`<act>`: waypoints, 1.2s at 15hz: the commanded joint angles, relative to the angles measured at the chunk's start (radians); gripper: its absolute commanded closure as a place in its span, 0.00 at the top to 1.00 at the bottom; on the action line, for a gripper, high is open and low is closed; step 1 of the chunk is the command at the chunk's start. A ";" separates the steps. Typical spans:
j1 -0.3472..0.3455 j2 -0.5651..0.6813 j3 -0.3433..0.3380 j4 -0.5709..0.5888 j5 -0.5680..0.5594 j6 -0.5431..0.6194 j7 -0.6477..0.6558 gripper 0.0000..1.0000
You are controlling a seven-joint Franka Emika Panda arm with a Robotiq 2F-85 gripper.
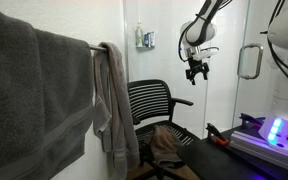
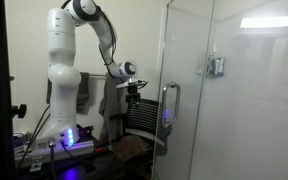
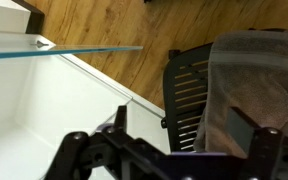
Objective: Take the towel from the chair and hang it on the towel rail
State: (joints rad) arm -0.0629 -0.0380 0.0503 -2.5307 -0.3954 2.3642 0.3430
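- The gripper [image 1: 196, 72] is hanging in the air above the chair [image 1: 160, 104], well clear of it, with its fingers pointing down.
- In the wrist view, the 2 fingers [image 3: 74, 150] are standing wide apart with nothing between them: the gripper is released and carrying nothing.
- The towel [image 1: 169, 146] is lying crumpled on the chair's seat, in front of the slatted backrest; the wrist view is showing it [image 3: 249, 90] just beside the slats [image 3: 187, 95].
- The towel rail [image 1: 94, 46] is running along the wall, well apart from the gripper.
- A large dark towel [image 1: 34, 95] and a paler narrow towel [image 1: 111, 100] are hanging on that rail.
- The chair is standing just off the end edge of the dark bench top [image 1: 224, 143] that is bearing the robot's base.
- In an exterior view, the arm [image 2: 64, 70] is reaching over the chair, and the gripper [image 2: 134, 93] is hovering away from the looped door handle [image 2: 169, 112].
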 commanded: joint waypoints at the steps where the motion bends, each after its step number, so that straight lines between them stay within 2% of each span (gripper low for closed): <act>1: 0.007 0.201 -0.036 0.120 0.030 -0.049 -0.113 1.00; 3: 0.013 0.291 -0.044 0.162 0.081 -0.057 -0.187 1.00; 5: 0.036 0.414 -0.046 0.246 0.085 -0.123 -0.203 1.00; 7: 0.078 0.508 -0.052 0.326 0.053 -0.203 -0.196 1.00; 8: 0.111 0.528 -0.062 0.344 0.001 -0.212 -0.179 1.00; 11: 0.175 0.630 -0.073 0.442 -0.058 -0.218 -0.178 1.00; 13: 0.234 0.662 -0.096 0.470 -0.129 -0.199 -0.125 1.00; 15: 0.239 0.604 -0.088 0.425 -0.118 -0.155 -0.121 1.00; 16: 0.240 0.646 -0.088 0.448 -0.100 -0.170 -0.125 1.00; 18: 0.250 0.636 -0.086 0.450 -0.101 -0.169 -0.122 1.00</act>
State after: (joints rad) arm 0.1788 0.5965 -0.0276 -2.0824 -0.5033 2.1950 0.2253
